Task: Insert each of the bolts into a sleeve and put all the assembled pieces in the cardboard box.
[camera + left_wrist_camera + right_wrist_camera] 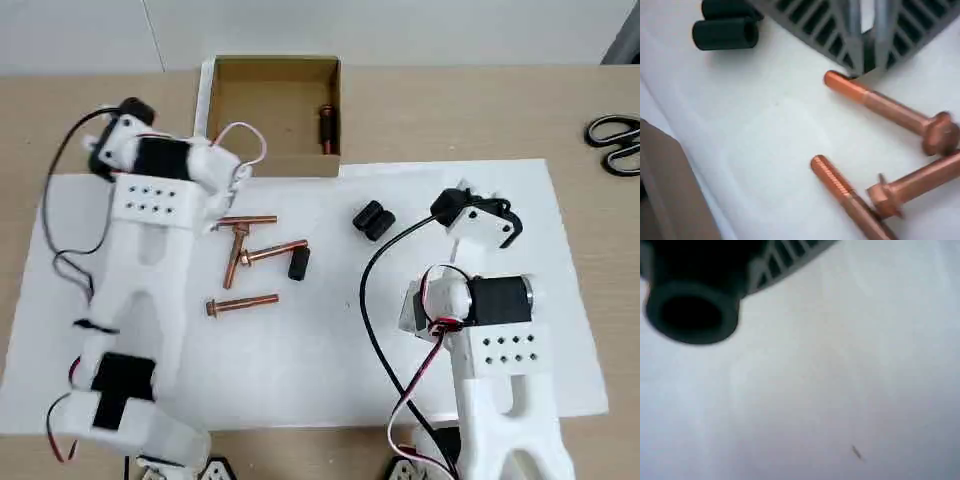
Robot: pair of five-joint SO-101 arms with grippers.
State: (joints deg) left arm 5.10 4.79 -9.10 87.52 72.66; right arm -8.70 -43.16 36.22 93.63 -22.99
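Several copper bolts (243, 303) lie on the white sheet in the high view. My left gripper (222, 208) hangs over them, its fingers (850, 40) drawn together at the threaded end of one bolt (880, 105), with nothing between them. Two more bolts (850, 195) cross nearby. Two black sleeves (373, 220) lie mid-sheet, and another sleeve (299, 263) sits at the tip of a bolt. My right gripper (455, 210) is shut on a black sleeve (690, 312) held above the sheet. The cardboard box (225, 100) holds one assembled piece (327, 128).
Scissors (615, 140) lie at the table's far right edge. The white sheet (330, 370) has bare room between the two arms and toward the front. Wooden tabletop (450, 110) surrounds the box.
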